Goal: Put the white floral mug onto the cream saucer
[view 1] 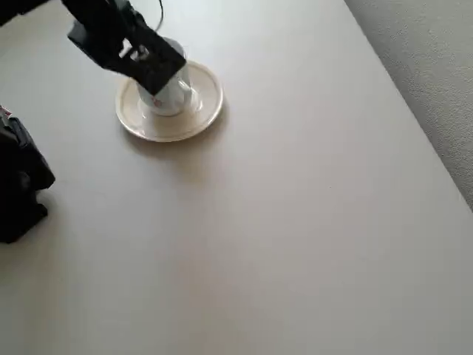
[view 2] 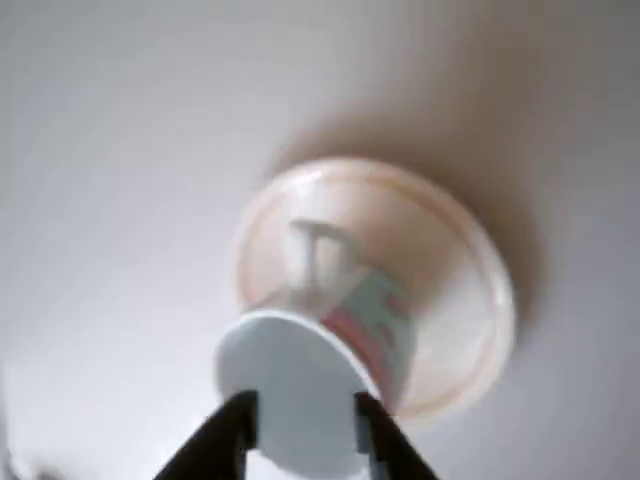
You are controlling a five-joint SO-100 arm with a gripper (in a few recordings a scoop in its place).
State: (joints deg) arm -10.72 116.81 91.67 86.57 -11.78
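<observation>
The white floral mug point(view 1: 176, 96) is over the centre well of the cream saucer point(view 1: 205, 111), at the table's far left in the overhead view. My black gripper point(view 1: 155, 74) comes in from the upper left and covers the mug's top. In the blurred wrist view the mug point(view 2: 370, 315) shows its pink-red print, and its pale near end lies between my two black fingertips. The gripper point(view 2: 302, 415) is open at the mug's mouth, its fingertips apart. The saucer point(view 2: 460, 280) spreads out behind and below it. Whether the mug's base touches the saucer cannot be told.
A black arm base point(view 1: 18, 181) stands at the left edge of the pale table point(view 1: 295, 222). The table's right edge point(view 1: 414, 111) runs diagonally, with grey carpet beyond it.
</observation>
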